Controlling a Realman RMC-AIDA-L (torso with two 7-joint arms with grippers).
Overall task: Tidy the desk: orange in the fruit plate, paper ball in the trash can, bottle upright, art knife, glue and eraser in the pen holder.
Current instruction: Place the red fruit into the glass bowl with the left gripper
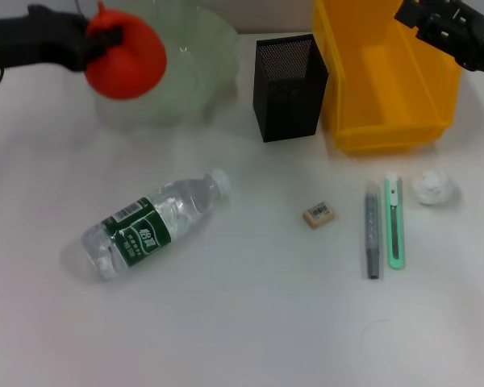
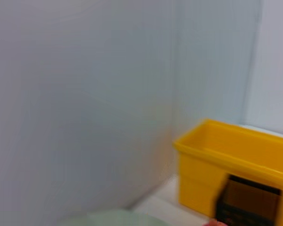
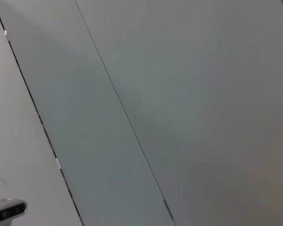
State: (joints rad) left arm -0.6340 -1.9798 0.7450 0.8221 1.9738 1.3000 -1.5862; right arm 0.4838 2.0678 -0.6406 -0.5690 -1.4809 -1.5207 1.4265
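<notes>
The head view shows the whole scene. The left claw [image 1: 93,40] holds the orange [image 1: 127,55], fingers closed on its near-left side, above the pale green fruit plate [image 1: 202,64], just left of the black mesh pen holder [image 1: 289,85]. The right claw [image 1: 419,16] hangs over the far right corner of the yellow trash can [image 1: 387,121], which stands touching the pen holder's right side; I cannot tell how far its fingers are parted.

In front of the pen holder on the white tabletop [image 1: 242,322], the eraser [image 1: 319,214] lies alone. To its right lie the grey glue stick [image 1: 373,234] and the green art knife [image 1: 395,222], side by side and nearly parallel, with the paper ball [image 1: 433,187] just beyond them to the right. The water bottle [image 1: 149,226] lies on its side well to the left of the eraser, cap pointing toward the pen holder.

The left wrist view adds only a wall, the trash can's [image 2: 236,165] outer side, the pen holder's [image 2: 247,202] top and a sliver of plate [image 2: 113,219] rim. The right wrist view shows bare wall panels.
</notes>
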